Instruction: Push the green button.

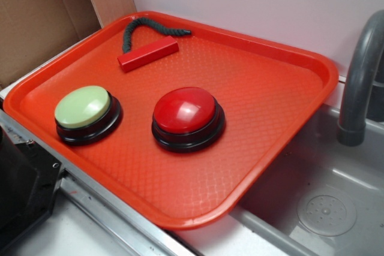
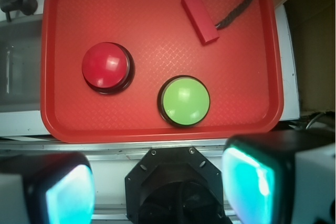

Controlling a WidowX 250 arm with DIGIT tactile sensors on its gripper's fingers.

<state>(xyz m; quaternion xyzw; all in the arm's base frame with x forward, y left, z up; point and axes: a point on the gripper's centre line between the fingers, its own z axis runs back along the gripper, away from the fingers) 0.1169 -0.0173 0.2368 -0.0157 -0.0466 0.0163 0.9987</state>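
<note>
1. Two fingers (image 2: pixel 252 182) of the gripper (image 2: pixel 157 184) fill the bottom of the wrist view, spread wide apart with nothing between them. The gripper hangs high, back over the robot's own base, off the tray's near edge. It does not show in the exterior view.

2. Next out is the green button (image 2: pixel 185 100), in the near part of the orange tray (image 2: pixel 157 129) close to its front rim, nearly straight ahead of the open fingers and slightly right of centre in the wrist view. In the exterior view it (image 1: pixel 83 107) sits at the tray's left side.

3. It looks like hard, rigid plastic: a pale matte dome on a glossy black base, probably light and liable to slide on the textured tray if shoved sideways. No grasp is needed. The best contact is likely the crown of the dome, pressed straight down, perhaps with the fingers brought together first.

4. Just beside it, apart and not touching, stands the red button (image 2: pixel 106 66). An off-line descent could strike it.

5. Farthest off lie a red block (image 2: pixel 199 19) and its dark rope loop (image 2: pixel 236 1), well apart from both buttons.
</note>
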